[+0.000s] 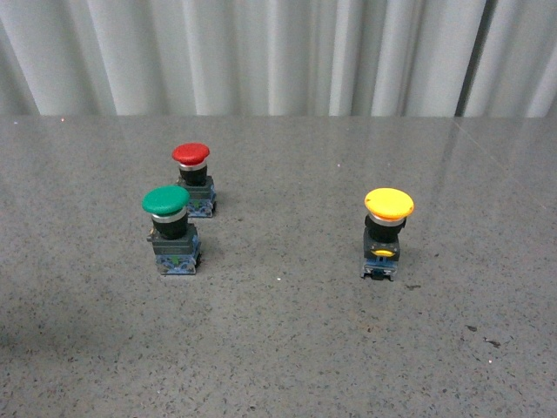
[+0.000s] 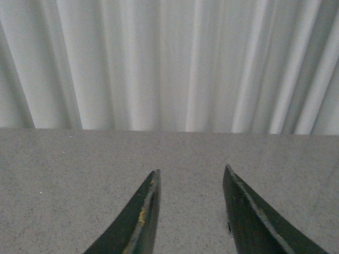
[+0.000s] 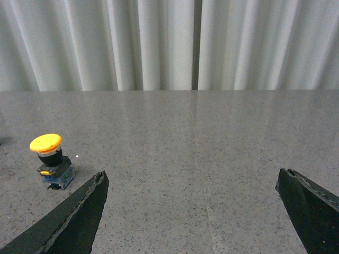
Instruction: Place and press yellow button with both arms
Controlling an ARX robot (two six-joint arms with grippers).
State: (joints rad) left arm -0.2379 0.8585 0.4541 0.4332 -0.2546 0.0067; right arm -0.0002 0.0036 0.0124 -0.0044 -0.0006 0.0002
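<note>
grey speckled table (image 1: 287, 348) holds the yellow button (image 1: 387, 228) upright, cap skyward; left gripper (image 2: 192, 168) closing and right gripper (image 3: 192, 171) spread.

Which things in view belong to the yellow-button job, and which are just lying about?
For the job: yellow button; left gripper, closing, and right gripper, open, both empty.
Lying about: green button; red button.

Soft, even light is washing the speckled grey stone tabletop (image 1: 287, 348), casting faint shadows, while pale glare is streaking its far side.
</note>
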